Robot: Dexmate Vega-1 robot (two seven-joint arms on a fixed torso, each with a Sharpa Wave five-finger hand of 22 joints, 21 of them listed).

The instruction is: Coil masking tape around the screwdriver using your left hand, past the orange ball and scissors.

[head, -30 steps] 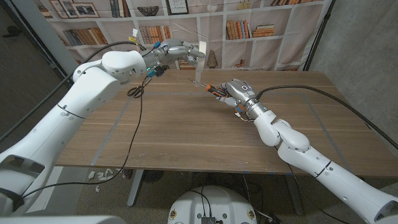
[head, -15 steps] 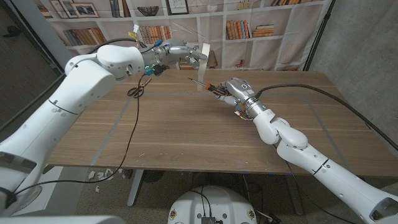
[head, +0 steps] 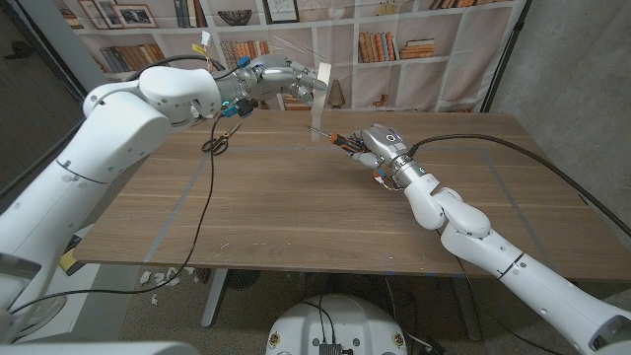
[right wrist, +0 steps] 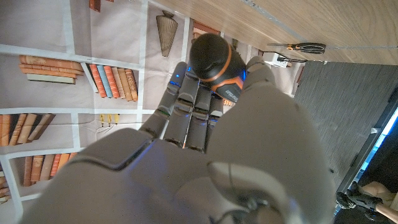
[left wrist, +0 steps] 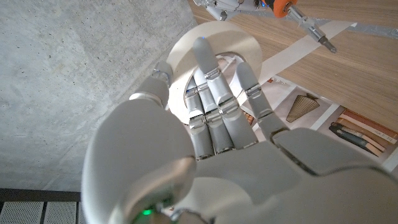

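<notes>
Masking tape roll (left wrist: 214, 59) gripped in raised left hand (head: 286, 81), strip running to screwdriver (head: 335, 140) | right hand (head: 377, 148) grasps screwdriver above wooden surface (head: 296, 207) | scissors (head: 217, 144) lie near left arm

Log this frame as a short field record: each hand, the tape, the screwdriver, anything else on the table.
left hand: raised over the table's far side, holds masking tape roll
tape strip: runs from the roll to the screwdriver shaft
right hand: grips screwdriver by its orange-black handle
scissors: on the table, far left
orange ball: not seen
</notes>
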